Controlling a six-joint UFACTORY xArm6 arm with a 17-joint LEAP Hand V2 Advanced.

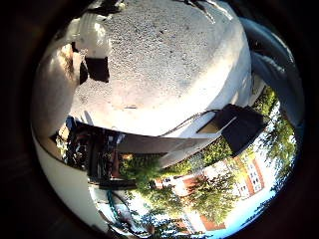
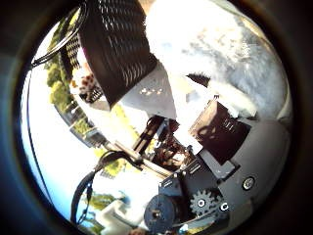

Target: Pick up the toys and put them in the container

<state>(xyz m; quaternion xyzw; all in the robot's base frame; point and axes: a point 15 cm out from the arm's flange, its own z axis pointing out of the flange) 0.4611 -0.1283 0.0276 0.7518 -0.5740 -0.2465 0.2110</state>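
Note:
In the right thumb side palm view a white fluffy toy (image 2: 220, 49) fills much of the picture, close to the palm. My hand (image 2: 210, 171) shows its black and geared parts beside it, and a black fingertip (image 2: 221, 127) curls against the fur. A black ribbed container (image 2: 117, 44) is right next to the toy. A brown and white spotted thing (image 2: 86, 84) shows at the container's rim. In the right little finger side palm view another black finger (image 1: 239, 124) reaches out over a pale speckled table top close below.
A dark object (image 1: 95, 68) with a pale thing (image 1: 90, 38) beside it lies on the table top. Trees (image 1: 209, 194), brick buildings (image 1: 249, 174) and a parked car (image 1: 125, 209) stand around the yard.

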